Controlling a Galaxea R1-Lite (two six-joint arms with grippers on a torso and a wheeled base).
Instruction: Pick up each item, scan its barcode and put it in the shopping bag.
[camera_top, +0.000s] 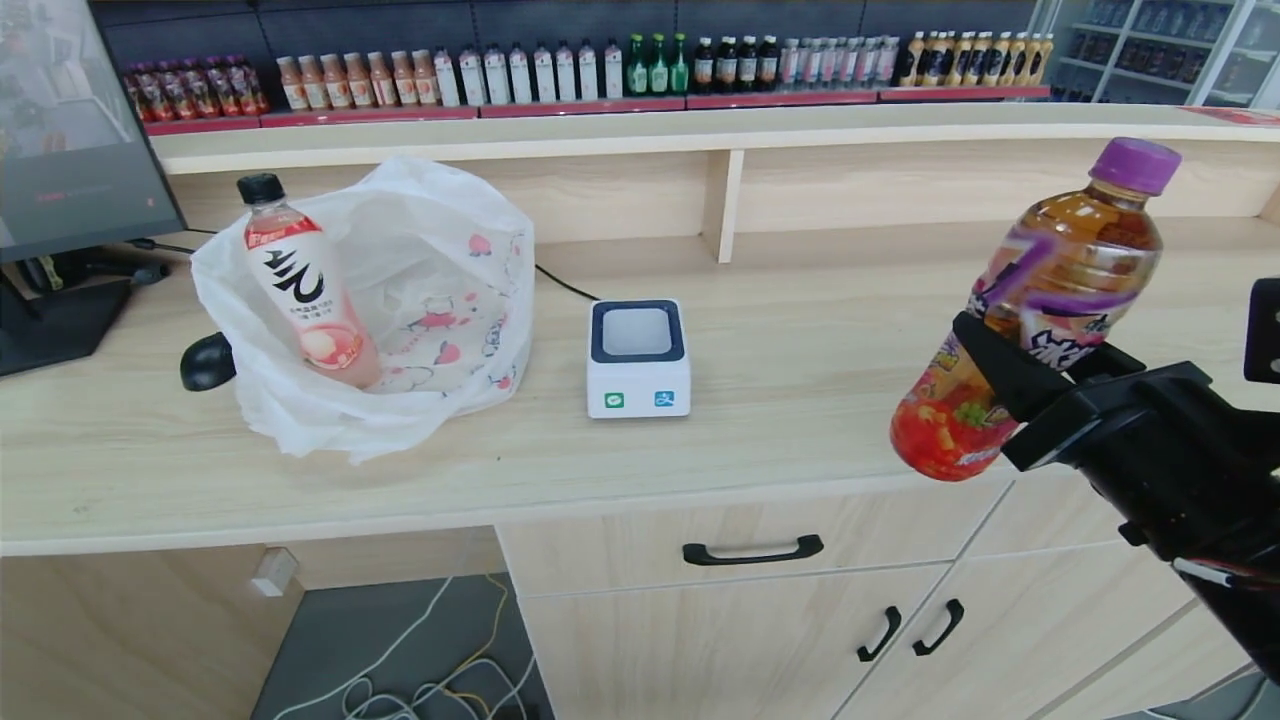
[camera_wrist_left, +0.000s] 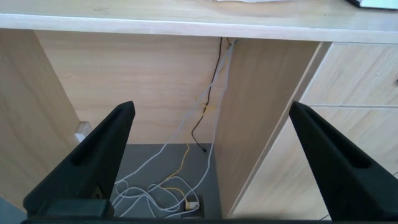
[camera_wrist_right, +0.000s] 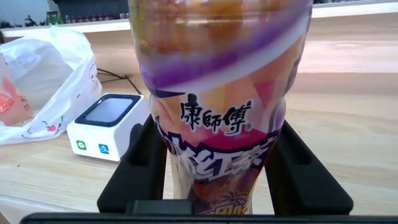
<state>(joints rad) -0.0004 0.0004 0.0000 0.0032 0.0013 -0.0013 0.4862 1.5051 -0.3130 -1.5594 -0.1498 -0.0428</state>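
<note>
Wooden counter (camera_top: 800, 400) holds scanner (camera_top: 638, 357) and shopping bag (camera_top: 430, 260), while the right gripper (camera_top: 1020, 365) clamps a purple-capped bottle (camera_top: 1080, 250) aloft, probably for scanning; the left gripper (camera_wrist_left: 211, 109) gapes empty.

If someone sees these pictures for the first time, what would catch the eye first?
First, the purple-capped drink bottle, held tilted in the right end effector at the right of the head view. Next, the white shopping bag on the left of the counter, with a pink-labelled bottle leaning inside, and the small white scanner beside it.
</note>
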